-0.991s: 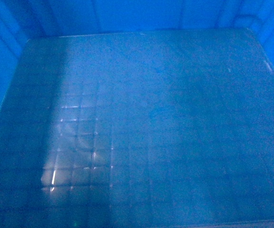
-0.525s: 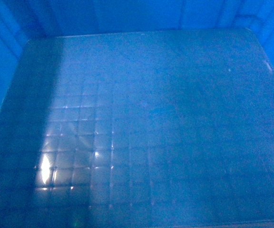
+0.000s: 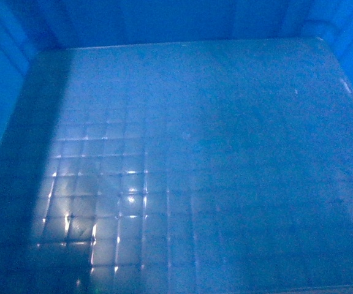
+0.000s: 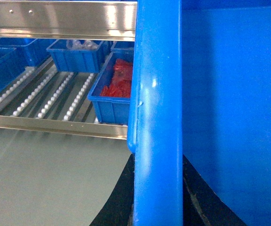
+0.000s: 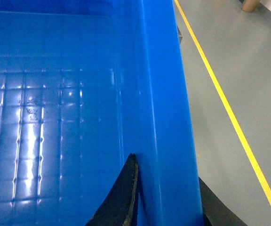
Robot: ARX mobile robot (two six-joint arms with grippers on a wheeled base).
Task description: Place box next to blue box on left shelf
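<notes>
The box [image 3: 195, 153] fills the head view: a large blue crate, seen from above, with a glossy floor marked by a square grid. In the left wrist view my left gripper [image 4: 158, 160] is shut on the box's thick rim [image 4: 156, 94], one black finger on each side. My right gripper [image 5: 166, 172] is shut on the opposite rim [image 5: 166, 94], with one finger [image 5: 126, 188] inside the box. Beyond the left rim, a blue box [image 4: 114, 106] holding red items sits on the shelf's roller lanes [image 4: 46, 94].
The shelf has a steel front rail [image 4: 55, 125] and a steel beam [image 4: 60, 19] above it. More blue bins [image 4: 76, 59] stand further back on the rollers. On the right is grey floor with a yellow line [image 5: 220, 94].
The bright reflection on the box's floor has spread and slid lower in the head view. Both grips look unchanged.
</notes>
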